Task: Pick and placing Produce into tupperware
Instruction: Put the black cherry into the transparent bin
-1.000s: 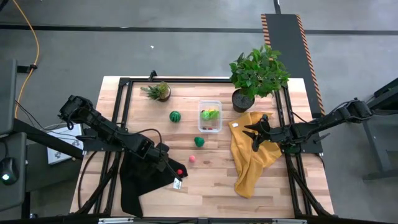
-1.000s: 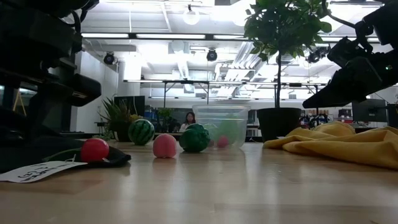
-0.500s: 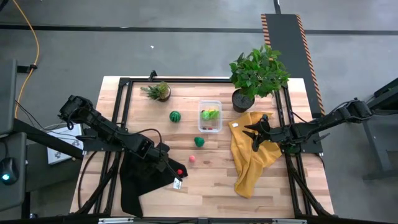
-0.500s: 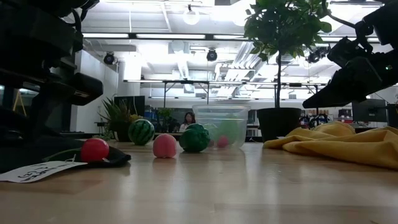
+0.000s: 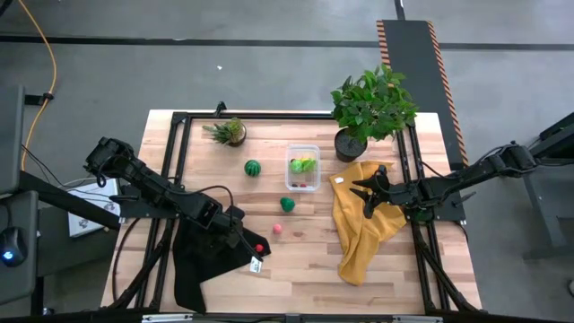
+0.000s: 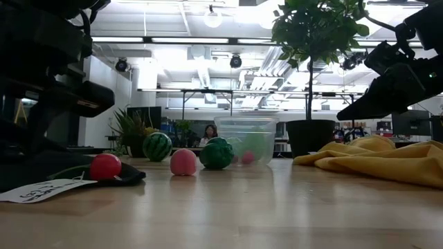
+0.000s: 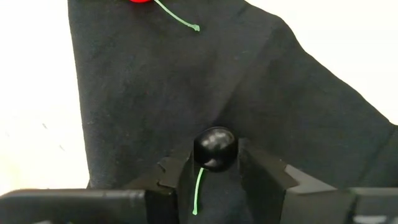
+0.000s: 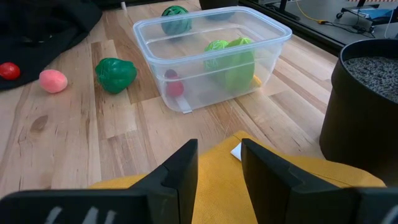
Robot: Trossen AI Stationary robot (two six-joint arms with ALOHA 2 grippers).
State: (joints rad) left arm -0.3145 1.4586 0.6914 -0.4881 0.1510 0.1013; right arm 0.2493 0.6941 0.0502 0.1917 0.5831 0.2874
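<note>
Wooden table [image 5: 305, 260]: tupperware [image 8: 211, 56] held some produce; my left gripper [image 7: 214, 171] pinched a black cherry [image 7: 215, 148], red cherry [image 7: 140, 2] ahead; right gripper [image 8: 217, 168] open, empty.

Black ball [image 7: 215, 148] with green stem between left gripper [image 7: 214, 171] fingers, over black cloth [image 7: 186, 93]; red cherry [image 7: 140, 2] ahead.

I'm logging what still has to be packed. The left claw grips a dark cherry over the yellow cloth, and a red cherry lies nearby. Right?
Not quite. The left claw does grip a dark cherry, but over the black cloth, as the left wrist view shows. The yellow cloth lies under the right claw. A red cherry does lie nearby.
</note>
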